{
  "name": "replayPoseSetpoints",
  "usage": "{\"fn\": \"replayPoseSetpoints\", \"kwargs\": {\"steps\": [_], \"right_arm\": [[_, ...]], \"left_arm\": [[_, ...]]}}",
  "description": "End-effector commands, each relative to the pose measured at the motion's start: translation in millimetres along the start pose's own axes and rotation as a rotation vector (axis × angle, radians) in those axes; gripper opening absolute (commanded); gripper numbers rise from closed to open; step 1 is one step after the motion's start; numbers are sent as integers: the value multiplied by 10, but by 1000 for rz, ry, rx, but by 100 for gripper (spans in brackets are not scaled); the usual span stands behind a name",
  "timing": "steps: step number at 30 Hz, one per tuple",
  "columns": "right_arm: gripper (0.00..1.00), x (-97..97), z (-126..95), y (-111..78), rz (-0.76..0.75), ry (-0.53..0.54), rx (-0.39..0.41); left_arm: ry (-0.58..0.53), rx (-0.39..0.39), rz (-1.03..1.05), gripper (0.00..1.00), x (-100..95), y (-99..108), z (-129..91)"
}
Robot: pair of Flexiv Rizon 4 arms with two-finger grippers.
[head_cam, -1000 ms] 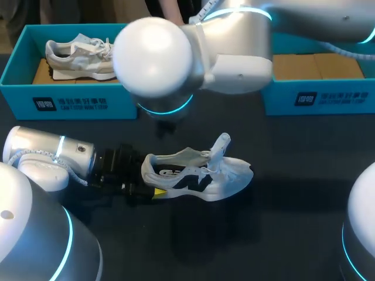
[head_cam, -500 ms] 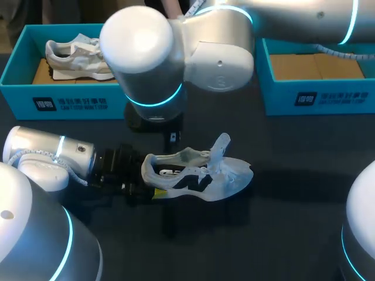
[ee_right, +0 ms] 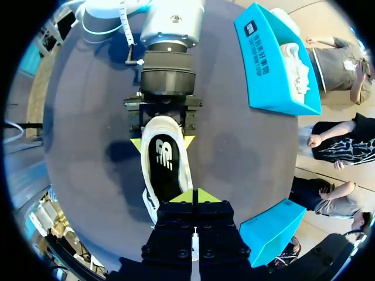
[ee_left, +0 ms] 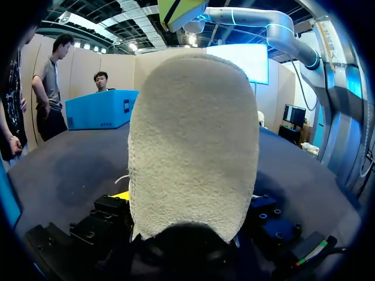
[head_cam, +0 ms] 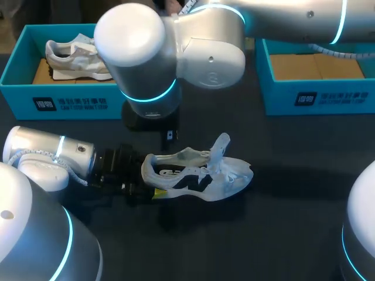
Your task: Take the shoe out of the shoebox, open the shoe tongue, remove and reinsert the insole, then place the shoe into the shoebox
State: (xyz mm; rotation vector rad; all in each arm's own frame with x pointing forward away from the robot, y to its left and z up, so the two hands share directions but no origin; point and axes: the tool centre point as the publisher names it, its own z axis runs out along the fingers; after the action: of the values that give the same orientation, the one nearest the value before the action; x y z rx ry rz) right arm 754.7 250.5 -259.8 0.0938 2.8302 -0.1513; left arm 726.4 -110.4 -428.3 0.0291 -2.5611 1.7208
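White-and-black mesh sneaker [head_cam: 199,175] lies out of the box on the dark table [head_cam: 281,222], heel clamped between the left gripper [ee_right: 162,141] fingers, tongue [head_cam: 221,143] raised. The right gripper [ee_right: 193,196] hangs over its opening, tips pressed together on nothing. Black foam insole [ee_right: 164,161] sits inside, just ahead of the left gripper, so insole work or boxing likely remains. There is a white logo on the insole and black print on the teal cardboard shoebox [head_cam: 328,99], neither read out.

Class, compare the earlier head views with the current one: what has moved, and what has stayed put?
The right arm swung toward the left shoebox, with the right gripper shut above the shoe. Nothing was grasped or released. The left gripper stays clamped on the shoe's heel; shoe and shoebox unmoved.
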Motion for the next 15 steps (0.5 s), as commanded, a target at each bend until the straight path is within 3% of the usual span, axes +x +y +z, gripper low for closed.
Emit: {"fn": "replayPoseSetpoints", "kwargs": {"steps": [1,8,15], "right_arm": [[0,92,57,-18,-5,14,3],[0,332,247,-155,4,49,10],[0,428,543,-107,-24,123,-3]], "left_arm": [[1,-4,-1,0,-5,34,60],[1,-4,-1,0,-5,34,60],[1,-4,-1,0,-5,34,60]]}}
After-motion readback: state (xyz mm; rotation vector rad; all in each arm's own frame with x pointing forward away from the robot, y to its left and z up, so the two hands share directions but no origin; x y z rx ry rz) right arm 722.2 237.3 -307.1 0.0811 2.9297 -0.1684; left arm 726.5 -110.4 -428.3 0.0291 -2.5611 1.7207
